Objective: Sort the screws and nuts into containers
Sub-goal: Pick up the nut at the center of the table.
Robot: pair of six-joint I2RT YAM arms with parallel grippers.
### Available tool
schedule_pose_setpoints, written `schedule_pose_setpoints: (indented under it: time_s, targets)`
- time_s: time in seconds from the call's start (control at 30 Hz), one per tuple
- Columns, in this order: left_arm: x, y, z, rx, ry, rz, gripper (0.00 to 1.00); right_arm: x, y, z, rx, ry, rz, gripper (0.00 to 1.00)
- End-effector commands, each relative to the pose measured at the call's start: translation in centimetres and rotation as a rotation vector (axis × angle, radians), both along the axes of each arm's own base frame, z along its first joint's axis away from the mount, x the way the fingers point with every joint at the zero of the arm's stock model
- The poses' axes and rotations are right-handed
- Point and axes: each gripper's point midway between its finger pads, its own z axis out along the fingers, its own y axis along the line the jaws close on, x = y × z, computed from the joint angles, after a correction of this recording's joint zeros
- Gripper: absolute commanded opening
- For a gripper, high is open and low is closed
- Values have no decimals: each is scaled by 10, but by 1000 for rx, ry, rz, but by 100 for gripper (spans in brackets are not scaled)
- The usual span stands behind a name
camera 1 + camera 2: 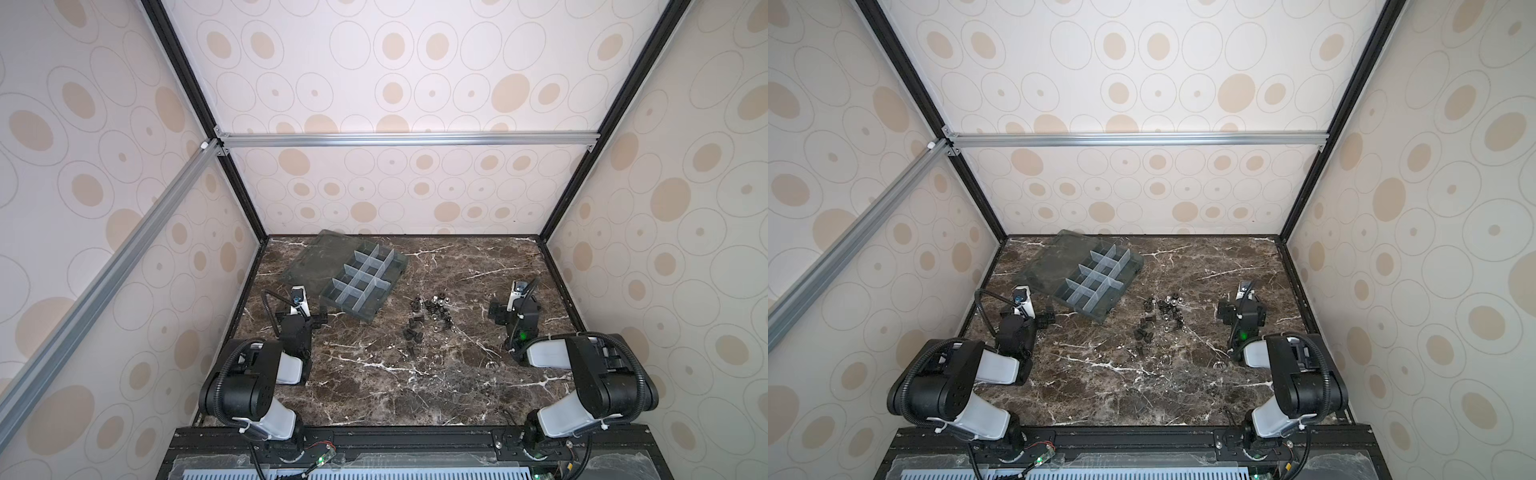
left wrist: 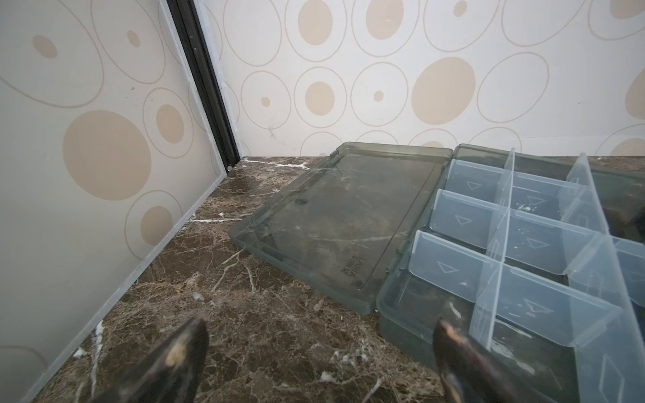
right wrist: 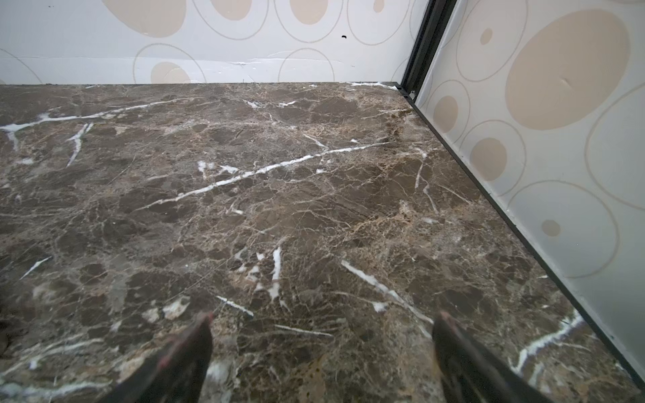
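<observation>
In both top views, black screws [image 1: 412, 332] [image 1: 1144, 328] and silver nuts [image 1: 438, 301] [image 1: 1171, 300] lie mixed in a loose scatter mid-table. The containers are cells of a grey organizer box [image 1: 361, 286] [image 2: 450, 268] at the back left; the cells look empty. My left gripper [image 1: 305, 320] [image 2: 321, 335] hangs open over bare marble, with one finger by the box's near corner. My right gripper [image 1: 515, 313] [image 3: 323, 328] stands open to the right of the scatter, holding nothing. Neither wrist view shows screws or nuts.
The box's flat clear lid [image 1: 320, 257] [image 2: 335, 223] lies folded open on the table, toward the back left corner. Patterned walls close in the marble table [image 3: 279, 174] on three sides. A black frame post [image 2: 206, 83] stands in the corner.
</observation>
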Motion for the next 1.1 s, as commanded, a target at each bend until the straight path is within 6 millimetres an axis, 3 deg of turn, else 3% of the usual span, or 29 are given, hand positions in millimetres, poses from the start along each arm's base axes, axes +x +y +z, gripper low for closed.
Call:
schedule_pose_setpoints:
  time_s: [0.0,0.17,0.23,1.0,1.07]
  targets:
    - [6,1,8,12,-22,-3,100,4,3,5,-2,-8,10,100]
    - [5,2,7,12,-20,-1,100,4,4,5,3,-10,20,100]
    - [6,2,7,12,-21,-1,100,10,34,1,22,15,217,94]
    - [5,2,9,11,-27,-1,100,10,32,1,54,21,232,100]
    - [4,1,15,21,-40,-3,100,10,21,9,47,-15,163,100]
